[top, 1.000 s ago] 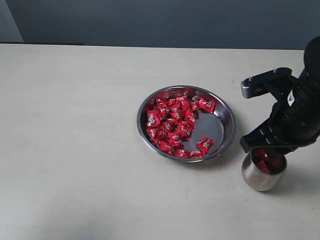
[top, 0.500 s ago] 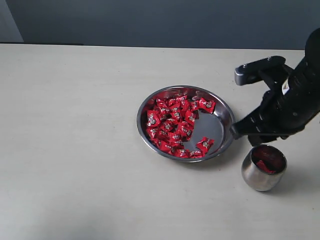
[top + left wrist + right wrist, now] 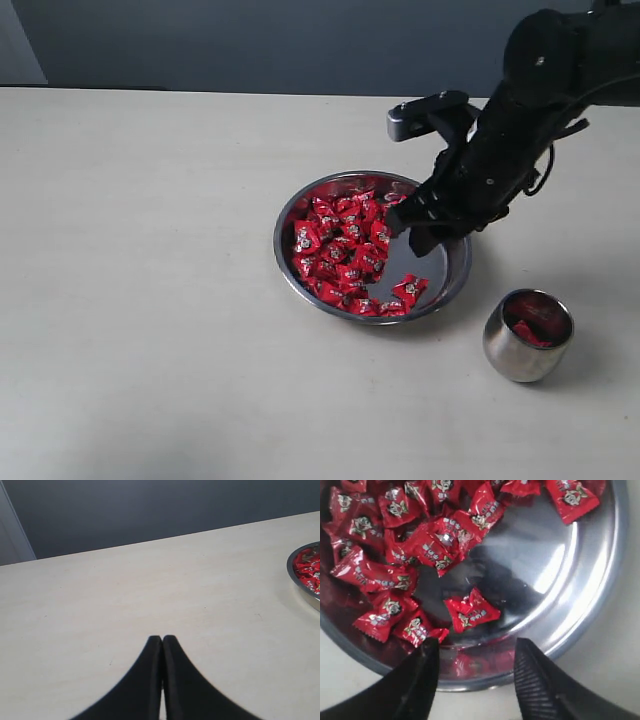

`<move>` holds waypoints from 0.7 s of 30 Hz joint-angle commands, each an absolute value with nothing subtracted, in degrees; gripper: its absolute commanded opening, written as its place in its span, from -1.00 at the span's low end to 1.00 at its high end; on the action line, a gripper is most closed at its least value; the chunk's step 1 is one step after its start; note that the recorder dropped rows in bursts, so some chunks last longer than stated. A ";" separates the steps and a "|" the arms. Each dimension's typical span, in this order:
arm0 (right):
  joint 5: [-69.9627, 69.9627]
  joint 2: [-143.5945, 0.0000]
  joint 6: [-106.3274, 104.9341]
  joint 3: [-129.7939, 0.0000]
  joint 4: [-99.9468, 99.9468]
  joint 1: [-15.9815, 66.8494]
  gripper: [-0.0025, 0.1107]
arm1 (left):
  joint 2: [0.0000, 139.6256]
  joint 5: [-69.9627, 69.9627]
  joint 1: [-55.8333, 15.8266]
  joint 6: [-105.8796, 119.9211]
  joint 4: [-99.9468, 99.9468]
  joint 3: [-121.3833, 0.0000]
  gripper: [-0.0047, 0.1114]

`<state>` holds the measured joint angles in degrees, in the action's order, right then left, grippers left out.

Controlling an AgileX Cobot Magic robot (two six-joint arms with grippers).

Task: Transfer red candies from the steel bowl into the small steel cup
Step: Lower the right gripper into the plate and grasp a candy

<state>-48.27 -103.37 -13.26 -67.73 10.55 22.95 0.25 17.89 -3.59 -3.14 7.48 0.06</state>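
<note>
Red candies [image 3: 470, 612] beneath empty parted right jaws, left jaws closed, cup [image 3: 505, 352] seemingly part-filled, exterior only

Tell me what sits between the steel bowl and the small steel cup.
Nothing: only bare table separates the steel bowl and small steel cup, seen in the exterior view.

The right arm [image 3: 525, 120] slants down from the upper right of the exterior view. The right gripper [image 3: 412, 233] points downward, its two dark fingers [image 3: 417, 680] spread apart with nothing between them. The left gripper [image 3: 162, 641] has its fingertips pressed together.
</note>
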 commanded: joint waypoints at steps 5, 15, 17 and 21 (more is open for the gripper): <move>-50.13 -113.02 -15.18 -72.89 11.00 23.36 -0.14 | 0.00 17.58 -4.06 -3.46 7.57 0.00 -0.91; -50.45 -117.64 -16.30 -73.43 10.64 25.44 -0.14 | 0.00 17.58 -4.06 -3.46 7.57 0.00 -0.91; -50.45 -118.36 -16.30 -73.43 10.22 25.70 -0.17 | 0.00 17.58 -4.06 -3.46 7.57 0.00 -0.91; -50.26 -119.17 -16.30 -73.43 9.32 25.73 -0.51 | 0.00 17.58 -4.06 -3.46 7.57 0.00 -0.91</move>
